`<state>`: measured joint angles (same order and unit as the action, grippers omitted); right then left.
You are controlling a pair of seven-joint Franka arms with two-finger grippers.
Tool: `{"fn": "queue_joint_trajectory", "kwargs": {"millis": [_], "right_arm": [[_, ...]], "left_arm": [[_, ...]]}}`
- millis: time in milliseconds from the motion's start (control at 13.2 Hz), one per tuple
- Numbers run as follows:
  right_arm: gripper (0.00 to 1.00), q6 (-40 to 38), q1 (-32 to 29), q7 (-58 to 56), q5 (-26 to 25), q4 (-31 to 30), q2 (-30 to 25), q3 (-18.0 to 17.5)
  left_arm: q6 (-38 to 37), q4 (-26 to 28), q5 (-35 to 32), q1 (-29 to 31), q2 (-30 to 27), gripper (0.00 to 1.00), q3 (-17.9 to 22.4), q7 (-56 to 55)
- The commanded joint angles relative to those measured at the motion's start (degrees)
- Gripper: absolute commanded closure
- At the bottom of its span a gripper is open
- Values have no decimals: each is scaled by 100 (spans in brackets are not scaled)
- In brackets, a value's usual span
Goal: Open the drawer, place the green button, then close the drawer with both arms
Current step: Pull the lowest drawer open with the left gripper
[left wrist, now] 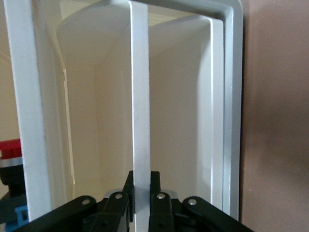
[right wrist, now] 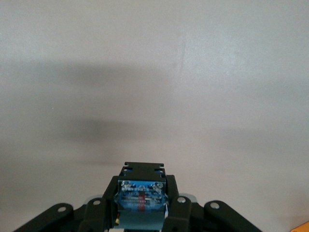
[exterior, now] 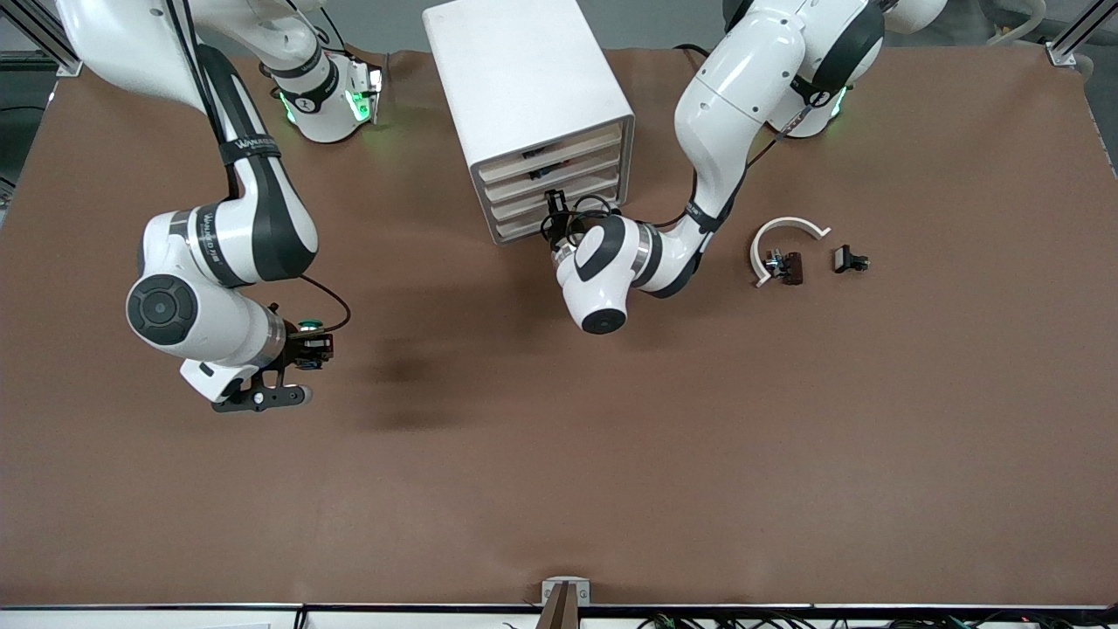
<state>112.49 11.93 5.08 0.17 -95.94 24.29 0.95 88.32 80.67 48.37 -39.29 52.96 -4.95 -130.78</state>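
The white drawer unit (exterior: pixel 524 79) stands near the arms' bases, with all its drawers pushed in. My left gripper (exterior: pixel 556 210) is at the front of one of the lower drawers (exterior: pixel 524 210). In the left wrist view the left gripper (left wrist: pixel 141 181) is shut on that drawer's thin white front lip (left wrist: pixel 140 96). My right gripper (exterior: pixel 313 348) hangs over the bare table toward the right arm's end, shut on the button (exterior: pixel 307 327), whose green cap faces up. The right wrist view shows the button's blue body (right wrist: pixel 141 195) clamped in the right gripper (right wrist: pixel 141 200).
A white C-shaped part (exterior: pixel 786 234) and two small dark clip parts (exterior: pixel 790 267) (exterior: pixel 849 259) lie toward the left arm's end. A red-capped part (left wrist: pixel 9 150) shows inside a neighbouring drawer. An orange corner (right wrist: pixel 301 227) peeks in at the edge of the right wrist view.
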Motion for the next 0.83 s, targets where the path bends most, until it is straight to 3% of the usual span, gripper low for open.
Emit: {"fn": "queue_joint_trajectory", "kwargs": {"millis": [0,757], "right_arm": [[78,-78,11,37,71,93,23,2],[78,-96,64,45,80,119,-73,-16]], "left_arm": [[-8,-87,50,-17,56,100,47,-61],[53,-148,67,686,47,100,99,70]]}}
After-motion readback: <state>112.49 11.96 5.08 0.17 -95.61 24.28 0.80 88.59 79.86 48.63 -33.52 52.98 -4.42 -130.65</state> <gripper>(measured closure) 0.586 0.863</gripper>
